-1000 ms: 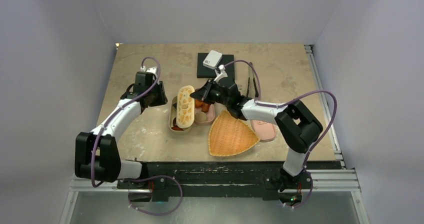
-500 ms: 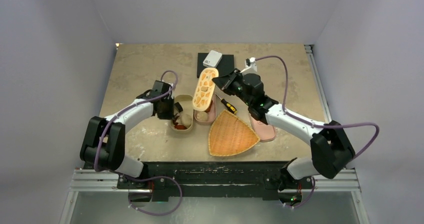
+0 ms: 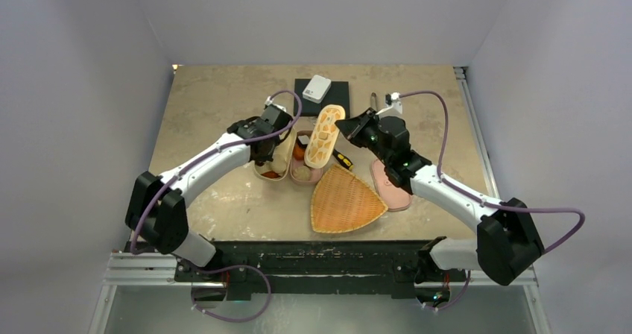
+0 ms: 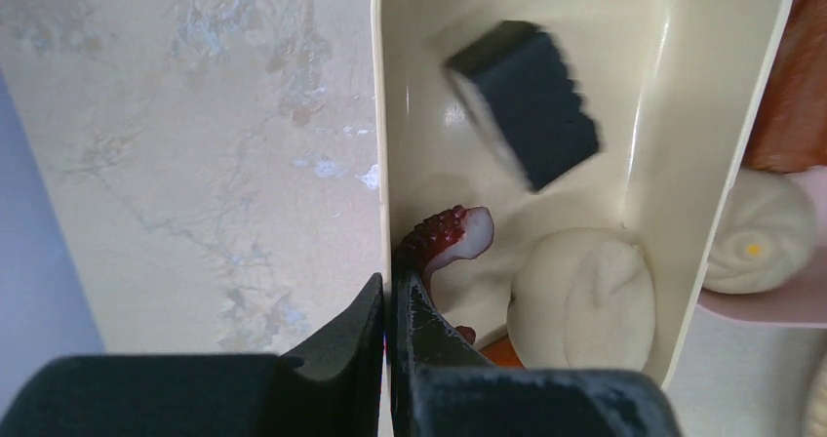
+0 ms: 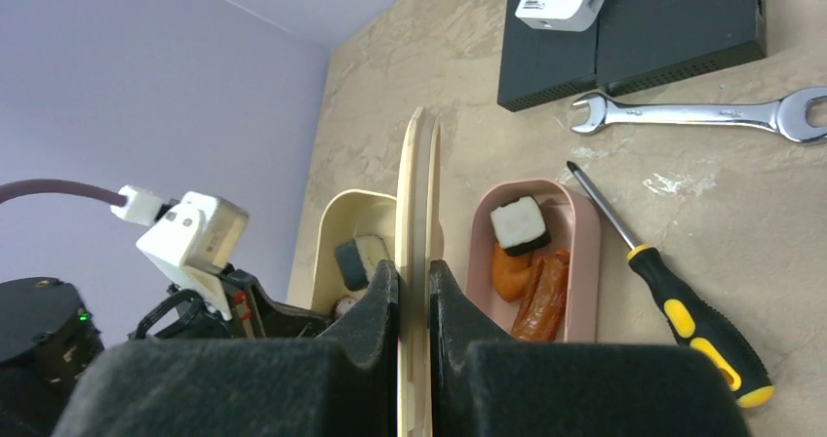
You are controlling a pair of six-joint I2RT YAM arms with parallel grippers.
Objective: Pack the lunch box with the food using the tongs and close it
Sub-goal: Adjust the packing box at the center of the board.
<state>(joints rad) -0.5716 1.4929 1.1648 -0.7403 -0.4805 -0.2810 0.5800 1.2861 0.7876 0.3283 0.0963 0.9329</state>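
The cream box (image 4: 382, 115) holds a round bun (image 4: 580, 296) (pink box (image 5: 585, 252): orange bits (image 5: 509, 269)); left gripper (image 4: 387, 305) pinches the cream wall, right gripper (image 5: 414, 286) clamps lid (image 5: 416, 183).

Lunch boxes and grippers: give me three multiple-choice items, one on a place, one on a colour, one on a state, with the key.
1. The screwdriver lies
A) on the table beside the pink box
B) on the black case
C) in the woven basket

2. The box whose wall the left gripper pinches is
A) pink
B) black
C) cream

3. The right gripper is
A) open above the basket
B) shut on the lid
C) shut on the wrench

Key: 1 A, it rests on the tabletop next to that box. 2 C, the left wrist view shows the fingers closed on the cream box wall. 3 B, its fingers press both faces of the thin lid.
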